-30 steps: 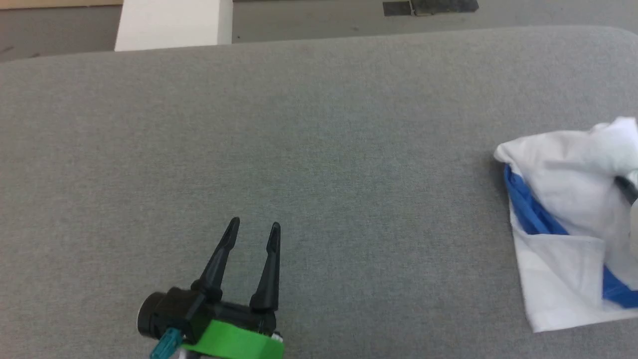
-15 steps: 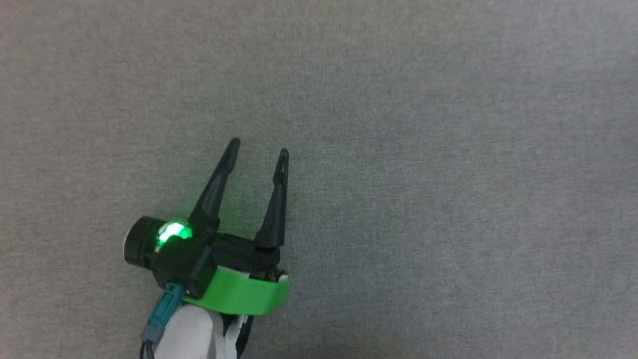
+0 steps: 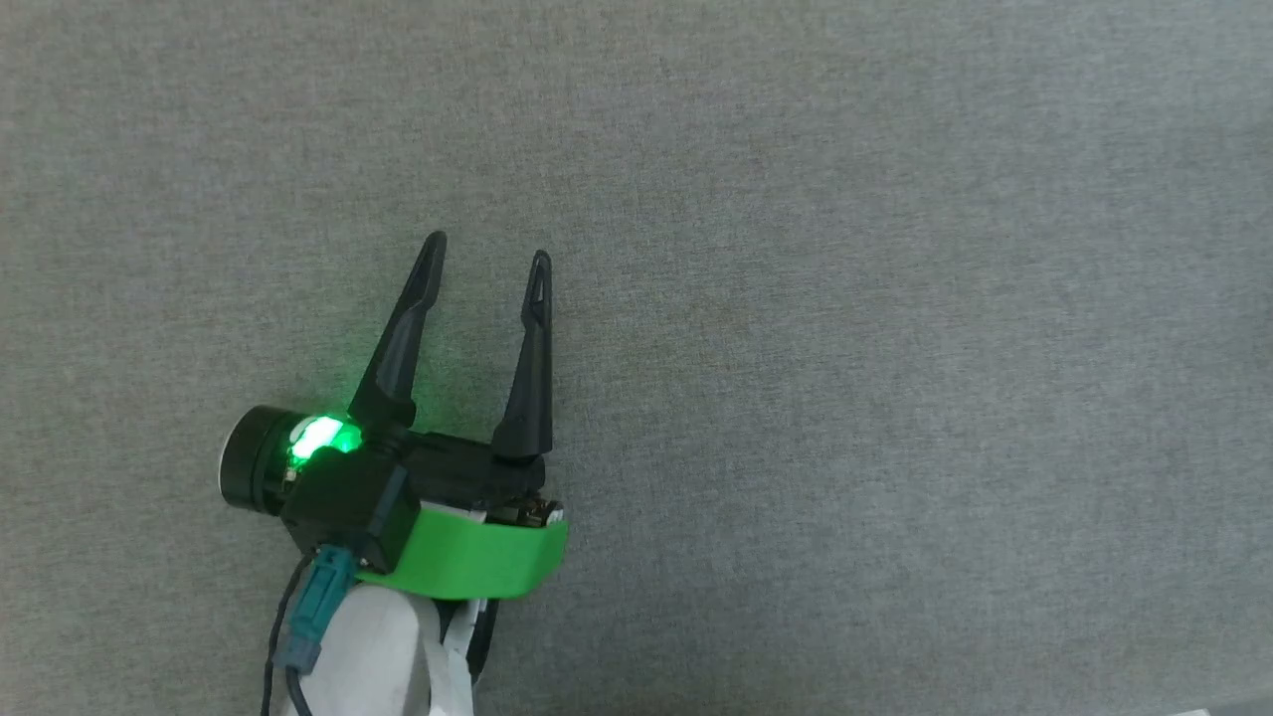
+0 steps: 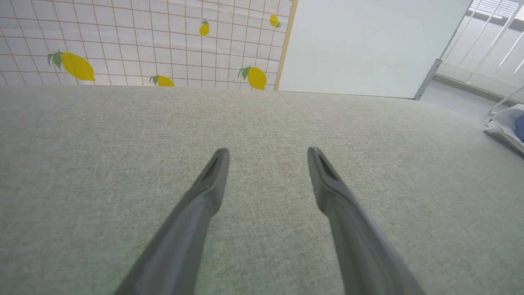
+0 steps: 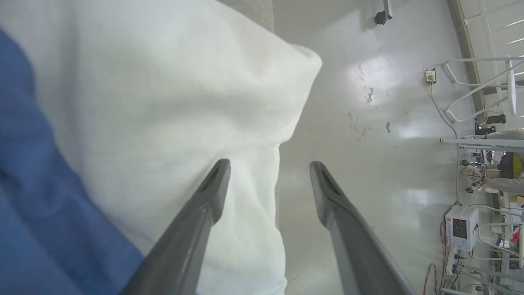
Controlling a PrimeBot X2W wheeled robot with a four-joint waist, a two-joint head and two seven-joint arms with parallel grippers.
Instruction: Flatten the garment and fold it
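The garment [image 5: 163,102] is a bunched white cloth with a blue part [image 5: 28,184] at its left, hanging over the table's edge in the right wrist view. My right gripper [image 5: 269,163] stands open against it; the white fabric's edge lies in the gap beside the left finger, and the other finger is over the floor. At the far right edge of the left wrist view, the garment [image 4: 507,123] is small. My left gripper [image 3: 487,249] is open and holds nothing, low over the bare grey table surface [image 3: 845,348], far from the cloth. From its own wrist view, the left gripper [image 4: 268,150] points across the grey top.
Past the table's far edge stand a lemon-print tiled panel [image 4: 77,65] and a white board [image 4: 368,45]. Below the table's edge is glossy pale floor [image 5: 368,123], with a small device and cables [image 5: 460,227] at the far right.
The head camera has swung: the picture shifted from the table's far edge and the garment onto grey cloth around my left gripper. That gripper stays open and sits lower and further left.
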